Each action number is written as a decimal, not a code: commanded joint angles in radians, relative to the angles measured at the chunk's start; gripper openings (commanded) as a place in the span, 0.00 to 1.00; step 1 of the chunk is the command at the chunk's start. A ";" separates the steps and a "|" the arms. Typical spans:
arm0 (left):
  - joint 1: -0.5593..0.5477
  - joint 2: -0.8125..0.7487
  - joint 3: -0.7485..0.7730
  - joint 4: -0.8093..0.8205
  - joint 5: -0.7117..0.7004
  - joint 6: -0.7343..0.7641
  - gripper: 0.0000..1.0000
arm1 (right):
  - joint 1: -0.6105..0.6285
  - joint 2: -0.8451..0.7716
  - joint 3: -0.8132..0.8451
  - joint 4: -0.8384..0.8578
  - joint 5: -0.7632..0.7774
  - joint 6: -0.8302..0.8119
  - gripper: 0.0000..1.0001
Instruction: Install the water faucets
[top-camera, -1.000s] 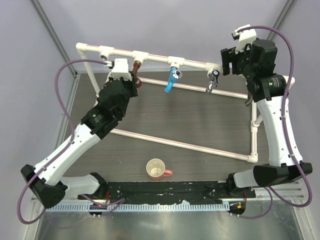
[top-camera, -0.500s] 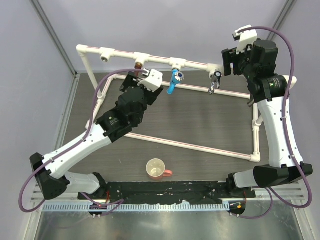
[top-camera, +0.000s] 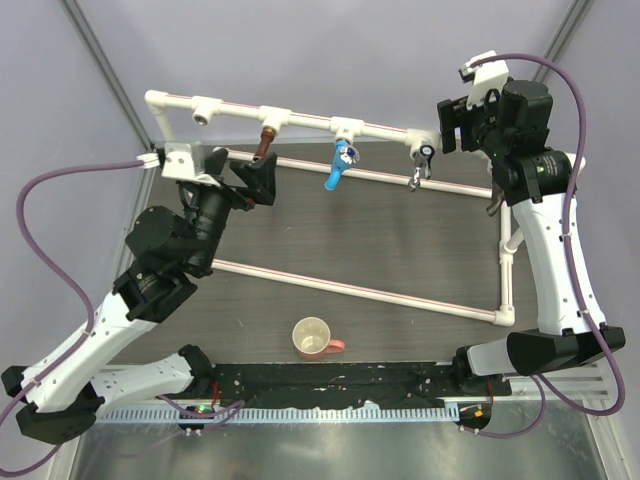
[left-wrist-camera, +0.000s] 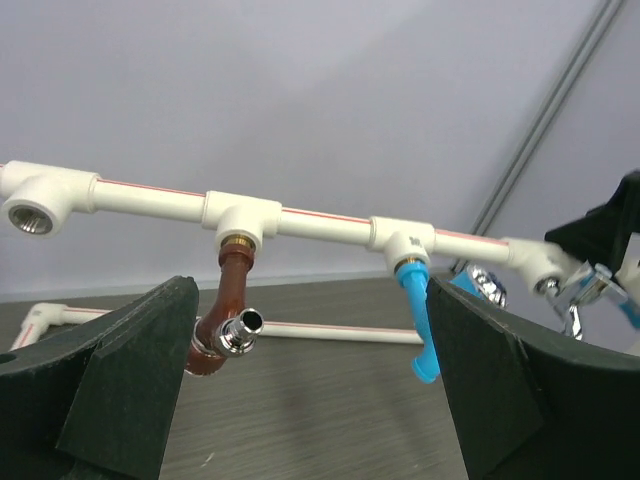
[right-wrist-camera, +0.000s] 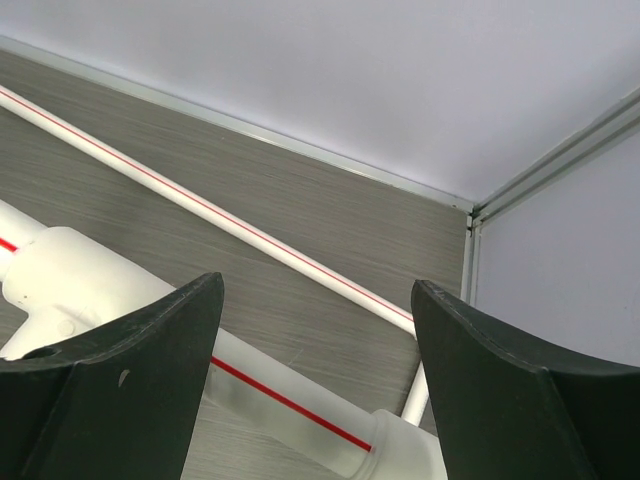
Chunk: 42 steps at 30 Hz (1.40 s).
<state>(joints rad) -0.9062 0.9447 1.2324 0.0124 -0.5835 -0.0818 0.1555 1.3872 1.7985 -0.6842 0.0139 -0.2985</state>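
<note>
Three water faucets hang from the tees of the white top pipe (top-camera: 300, 112): a copper one (top-camera: 264, 142) (left-wrist-camera: 228, 300), a blue one (top-camera: 338, 166) (left-wrist-camera: 417, 322) and a chrome one (top-camera: 419, 166) (left-wrist-camera: 578, 297). My left gripper (top-camera: 252, 178) (left-wrist-camera: 310, 400) is open, just in front of and below the copper faucet, touching nothing. The copper faucet's chrome spout shows beside the left finger (left-wrist-camera: 120, 380). My right gripper (top-camera: 450, 125) (right-wrist-camera: 315, 380) is open at the pipe's right end, its fingers either side of a red-striped white pipe (right-wrist-camera: 280, 400) below them.
The leftmost tee socket (top-camera: 205, 108) (left-wrist-camera: 30, 205) holds no faucet. The white pipe frame (top-camera: 360, 288) lies across the dark table. A cream mug with a pink handle (top-camera: 313, 338) stands near the front. Walls close in behind.
My left gripper has opened and let go of the copper faucet, and the left arm has swung back to the left. The right arm has not moved.
</note>
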 joint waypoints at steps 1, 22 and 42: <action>0.061 0.003 0.009 0.018 0.014 -0.218 1.00 | 0.044 0.015 -0.024 -0.107 -0.121 0.035 0.83; 0.227 0.180 0.122 -0.178 0.376 -0.438 0.81 | 0.049 0.013 -0.028 -0.107 -0.114 0.033 0.83; 0.227 0.168 0.136 -0.293 0.272 -0.375 0.85 | 0.053 0.016 -0.028 -0.107 -0.112 0.035 0.83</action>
<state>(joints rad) -0.6533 1.1450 1.3930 -0.3214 -0.3393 -0.4297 0.1665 1.3876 1.7950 -0.6815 0.0097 -0.2890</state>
